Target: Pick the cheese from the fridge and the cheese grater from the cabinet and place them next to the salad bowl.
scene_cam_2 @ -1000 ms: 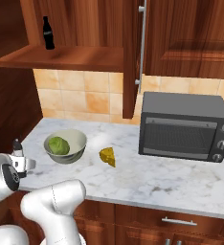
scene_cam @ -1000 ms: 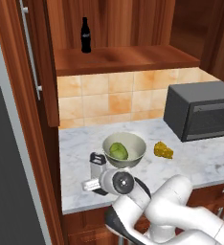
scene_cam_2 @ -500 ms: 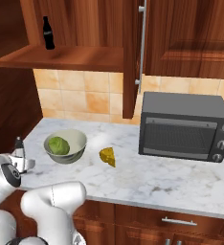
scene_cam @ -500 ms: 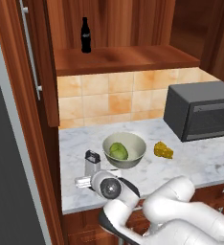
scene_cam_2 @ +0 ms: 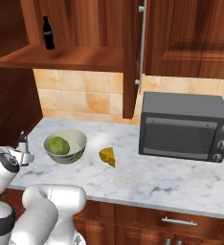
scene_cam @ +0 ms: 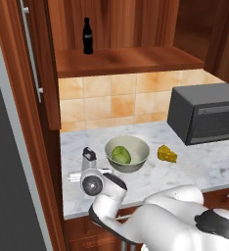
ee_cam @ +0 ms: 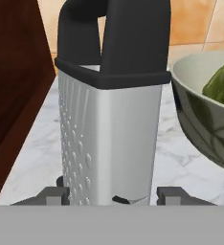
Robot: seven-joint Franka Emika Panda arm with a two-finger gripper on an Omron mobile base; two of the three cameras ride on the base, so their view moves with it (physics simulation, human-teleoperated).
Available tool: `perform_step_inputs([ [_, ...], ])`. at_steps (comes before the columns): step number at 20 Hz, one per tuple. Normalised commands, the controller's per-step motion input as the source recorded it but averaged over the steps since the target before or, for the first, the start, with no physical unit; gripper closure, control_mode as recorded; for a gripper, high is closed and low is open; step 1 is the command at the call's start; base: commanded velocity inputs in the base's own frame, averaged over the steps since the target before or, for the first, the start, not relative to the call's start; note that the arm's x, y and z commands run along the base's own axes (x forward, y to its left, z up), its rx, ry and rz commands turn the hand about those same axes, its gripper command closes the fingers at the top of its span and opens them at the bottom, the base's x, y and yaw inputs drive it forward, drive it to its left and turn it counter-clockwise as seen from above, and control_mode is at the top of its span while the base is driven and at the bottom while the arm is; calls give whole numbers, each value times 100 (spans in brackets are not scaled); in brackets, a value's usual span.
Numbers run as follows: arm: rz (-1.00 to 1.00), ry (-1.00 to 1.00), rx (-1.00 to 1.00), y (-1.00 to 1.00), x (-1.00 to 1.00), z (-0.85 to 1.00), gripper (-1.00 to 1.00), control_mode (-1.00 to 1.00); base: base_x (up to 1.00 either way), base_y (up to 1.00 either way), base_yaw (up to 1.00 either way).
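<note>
Two fingertips of the gripper [ee_cam: 112, 195] sit spread at the bottom of the hand view, one each side of the cheese grater [ee_cam: 109, 119], around the metal, so the gripper reads as clamped, not released. The grater is held upright, dead ahead of the hand at 12 o'clock, its base between the tips, black handle on top. Judgement: it is still held and being moved, and standing it on its base will keep it stable.

From the left base view the grater [scene_cam: 89, 158] stands just past the wrist, at about 9 o'clock of the salad bowl [scene_cam: 127, 153], just beside the rim but apart from it. In the hand view the bowl sits at 3 o'clock of the grater, near, with a strip of marble between.

Cheese [scene_cam: 167, 154] lies on the counter at 3 o'clock of the bowl, near it, no contact. So both items flank the bowl; placement is not done yet, hand still needs to set the grater down and let go without tipping it.

Farther back: toaster oven [scene_cam: 207, 117] at the right, tiled backsplash, cola bottle [scene_cam: 87, 36] on the open cabinet [scene_cam: 126, 59] shelf at 12 o'clock above.
</note>
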Motion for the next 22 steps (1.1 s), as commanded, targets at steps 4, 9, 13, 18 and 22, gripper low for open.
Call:
perform_step_inputs([
  [4, -2, 0, 0, 3, 35, 0, 100, -100, 0, 0, 0],
  [9, 0, 0, 0, -11, 24, -4, 100, -100, 0, 0, 0],
  [13, 0, 0, 0, -18, 30, -6, 100, -100, 0, 0, 0],
  [18, 0, 0, 0, -10, 15, -1, 100, -100, 0, 0, 0],
  [22, -3, 0, 0, 0, 0, -13, 100, -100, 0, 0, 0],
])
